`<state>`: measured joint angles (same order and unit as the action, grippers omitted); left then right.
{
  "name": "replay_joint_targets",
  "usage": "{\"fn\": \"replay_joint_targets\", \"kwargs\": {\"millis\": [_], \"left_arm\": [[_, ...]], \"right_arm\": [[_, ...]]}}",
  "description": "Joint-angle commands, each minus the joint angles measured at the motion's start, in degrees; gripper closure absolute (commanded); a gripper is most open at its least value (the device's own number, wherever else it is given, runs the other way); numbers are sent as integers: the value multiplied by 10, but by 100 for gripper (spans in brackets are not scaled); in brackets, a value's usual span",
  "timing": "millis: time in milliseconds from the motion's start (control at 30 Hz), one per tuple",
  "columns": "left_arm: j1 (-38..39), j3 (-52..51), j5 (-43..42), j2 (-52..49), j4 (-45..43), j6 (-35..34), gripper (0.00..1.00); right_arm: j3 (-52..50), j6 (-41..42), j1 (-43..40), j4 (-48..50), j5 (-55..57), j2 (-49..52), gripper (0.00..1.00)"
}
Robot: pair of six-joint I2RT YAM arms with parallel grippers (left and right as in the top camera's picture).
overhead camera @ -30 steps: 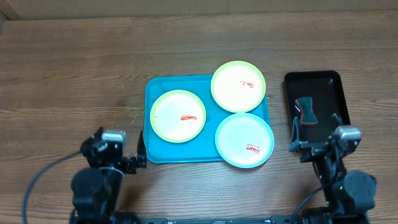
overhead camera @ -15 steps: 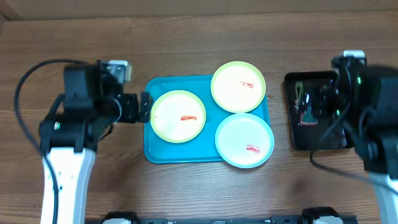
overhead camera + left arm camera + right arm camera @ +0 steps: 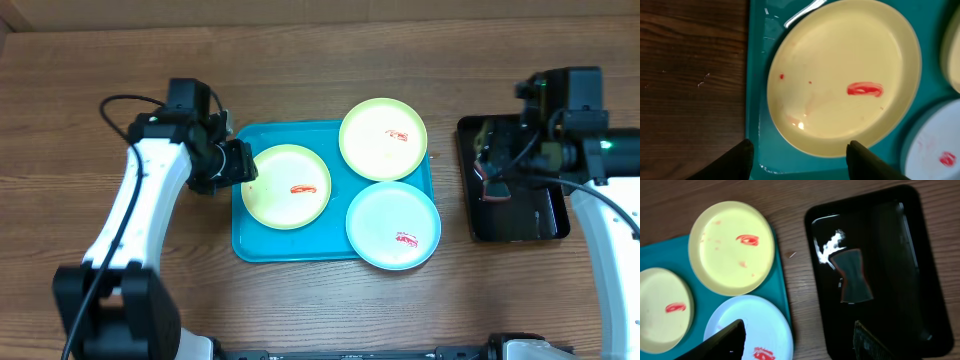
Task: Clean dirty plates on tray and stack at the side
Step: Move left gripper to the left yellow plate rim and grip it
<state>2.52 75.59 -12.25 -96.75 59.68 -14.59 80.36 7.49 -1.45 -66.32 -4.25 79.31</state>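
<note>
The turquoise tray (image 3: 250,242) holds three plates with red smears: a yellow-green plate (image 3: 287,186) on its left, a second yellow-green plate (image 3: 384,138) at its far right corner, and a light blue plate (image 3: 393,225) at its near right corner. My left gripper (image 3: 240,165) is open and empty over the tray's left rim, beside the left plate (image 3: 845,75); its fingers (image 3: 800,155) straddle that plate's near edge from above. My right gripper (image 3: 497,160) is open and empty above the black tray; in the right wrist view its fingers (image 3: 800,335) hang between the blue plate (image 3: 752,330) and that tray.
A narrow black tray (image 3: 525,225) lies right of the turquoise tray, on the wooden table. A dark bowtie-shaped wiper with a reddish edge (image 3: 855,282) lies in the black tray (image 3: 912,295). Bare wood surrounds both trays.
Both arms rose from the table's front edge and reached forward. The left gripper moved to the turquoise tray's left rim, the right gripper over the black tray. The plates have not moved.
</note>
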Motion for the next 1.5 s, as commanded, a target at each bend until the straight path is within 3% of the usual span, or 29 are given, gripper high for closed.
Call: {"fn": "replay_joint_targets", "kwargs": {"millis": [0,133,300,467,767,833,867,1000,1133,1300,1467], "left_arm": [[6,10,48,-50,-13,-34,48],[10,10,48,-89,-33,-12,59],[17,10,77,-115,-64,-6,60],[21,10,87,-143,-94,59,60],[27,10,73,-176,-95,61,76],[29,10,73,-176,-97,61,85],[30,10,73,-176,-96,61,96],[31,10,74,-176,-90,60,96],[31,10,74,-176,-90,60,96],[31,10,74,-176,-90,60,96],[31,10,74,-176,-90,60,95]], "right_arm": [[11,17,-36,2,7,-2,30],[11,15,-50,2,8,-2,30],[11,15,-50,2,18,-2,29],[11,15,-50,1,18,-2,29],[11,15,-50,6,18,-1,29],[11,15,-50,7,18,0,29],[11,15,-50,5,23,0,29],[11,16,-50,2,24,12,29],[12,-3,-51,2,23,44,22],[12,-23,-60,11,22,104,23],[12,-81,-86,14,23,194,38]]}}
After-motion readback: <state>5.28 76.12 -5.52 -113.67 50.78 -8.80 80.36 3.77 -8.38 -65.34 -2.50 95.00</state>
